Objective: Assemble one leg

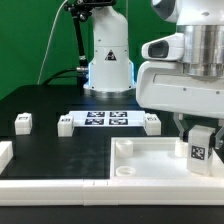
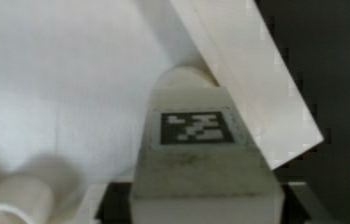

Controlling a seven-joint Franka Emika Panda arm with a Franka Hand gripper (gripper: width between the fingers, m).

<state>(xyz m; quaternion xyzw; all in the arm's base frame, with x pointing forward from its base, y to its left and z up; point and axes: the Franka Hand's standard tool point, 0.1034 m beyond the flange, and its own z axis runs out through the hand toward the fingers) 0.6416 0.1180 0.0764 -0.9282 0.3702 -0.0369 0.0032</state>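
Two fingers (image 1: 183, 125) are closed on the leg (image 1: 197, 150), one on each side, and hold it upright over the white tray-like part (image 1: 140, 168) at the exterior view's right. Both views take in the black bench (image 1: 60, 150), but only the exterior view shows the marker board (image 1: 107, 119) and three small white blocks (image 1: 66, 124) lying well apart from the leg. The wrist view shows the leg's tag head-on, with the tray's raised rim (image 2: 243, 70) just beside it. The leg seems to stand on the tray's corner, though contact is unclear.
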